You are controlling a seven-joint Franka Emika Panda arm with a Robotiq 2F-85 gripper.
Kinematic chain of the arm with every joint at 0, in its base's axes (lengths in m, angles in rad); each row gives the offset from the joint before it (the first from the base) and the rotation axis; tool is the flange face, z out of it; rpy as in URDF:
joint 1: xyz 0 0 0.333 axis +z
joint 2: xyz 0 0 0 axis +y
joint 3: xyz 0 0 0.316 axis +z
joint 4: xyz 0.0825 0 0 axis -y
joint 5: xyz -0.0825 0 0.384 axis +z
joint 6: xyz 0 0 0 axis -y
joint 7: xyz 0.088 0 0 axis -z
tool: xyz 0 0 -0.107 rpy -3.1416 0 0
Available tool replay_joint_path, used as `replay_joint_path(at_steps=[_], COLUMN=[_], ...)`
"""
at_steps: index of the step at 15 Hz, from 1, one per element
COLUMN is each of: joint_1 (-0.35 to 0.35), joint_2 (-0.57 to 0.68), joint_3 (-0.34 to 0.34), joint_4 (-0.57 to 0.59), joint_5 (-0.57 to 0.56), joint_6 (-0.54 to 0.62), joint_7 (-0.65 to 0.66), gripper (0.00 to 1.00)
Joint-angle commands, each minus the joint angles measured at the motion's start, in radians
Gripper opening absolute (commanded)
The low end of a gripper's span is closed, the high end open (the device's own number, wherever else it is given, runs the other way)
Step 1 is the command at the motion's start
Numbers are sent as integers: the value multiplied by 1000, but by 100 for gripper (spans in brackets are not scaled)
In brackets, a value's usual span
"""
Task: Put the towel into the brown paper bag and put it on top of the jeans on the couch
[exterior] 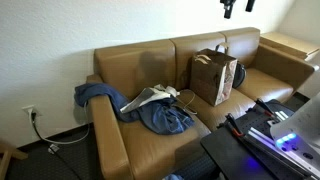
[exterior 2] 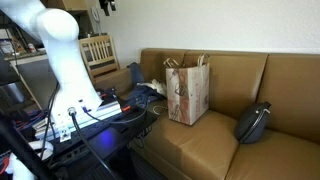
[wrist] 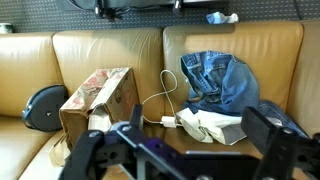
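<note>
The Robotiq gripper (wrist: pixel 178 150) is hanging high above the wide tan-brown leather couch (exterior: pixel 140 70), well apart from everything on it. Its jaws are standing as wide as they go and are holding nothing. The small whitish-grey cloth towel (wrist: pixel 208 126) is lying crumpled on the seat, ahead of and far below the jaws. In the wrist view it is appearing just beyond the gap between them, a little toward the finger (wrist: pixel 275 135) at that view's right edge. The towel's long axis is running roughly along the line joining the two fingers, so closing across its narrower width is probably calling for a turn of the wrist during the descent. The large blue denim jeans (wrist: pixel 220 80) are lying just beyond the towel and touching it. A thin white cable (wrist: pixel 165 95) is looping beside the towel's end on the side of the other finger, and it is at risk of being pinched along with the cloth. The tall brown paper shopping bag (wrist: pixel 95 100) is standing upright on the next seat, off toward that other finger, beside a small dark round case (wrist: pixel 45 107).
</note>
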Motion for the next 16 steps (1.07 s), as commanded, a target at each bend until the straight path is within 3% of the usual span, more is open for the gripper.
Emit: replay_joint_path(at_steps=[1,5,13,14,15,16], joint_1=[20,-11,23,31,50,55], joint_2=[5,140,595,632,546,591], joint_3=[-15,17,-49,-67,-72,-87], joint_4=[3,22,39,51,-1,12], joint_5=[-8,-33,17,26,3,7], joint_6=[-3,-9,328,340,326,340], joint_7=[9,88,297,296,277,281], gripper=[100,100,100,100,100,100])
